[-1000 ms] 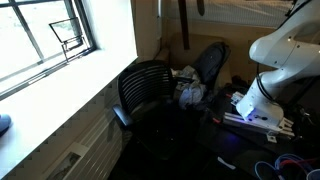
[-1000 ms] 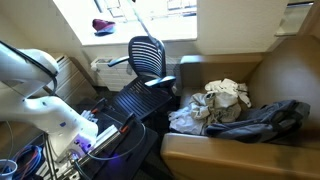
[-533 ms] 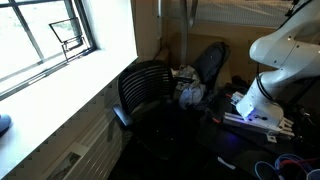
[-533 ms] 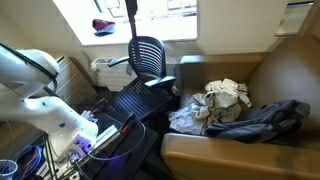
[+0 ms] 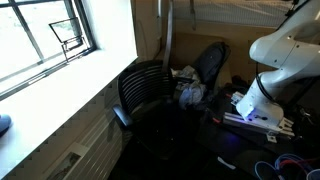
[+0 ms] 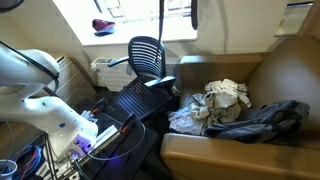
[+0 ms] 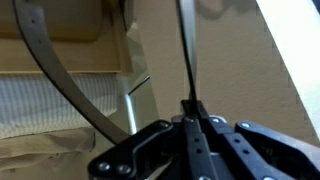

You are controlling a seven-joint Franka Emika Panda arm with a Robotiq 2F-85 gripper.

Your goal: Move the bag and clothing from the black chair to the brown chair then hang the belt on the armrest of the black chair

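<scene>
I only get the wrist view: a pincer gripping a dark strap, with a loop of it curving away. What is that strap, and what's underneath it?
Observer: It's a belt, hanging down over the black chair.
Visitor: Does it reach the armrest?
Observer: No. Its lower end shows near the top of the chair's back, above the armrest.
Visitor: Where are the bag and the clothes?
Observer: The dark bag and the pale clothing lie on the brown chair next to it.
</scene>
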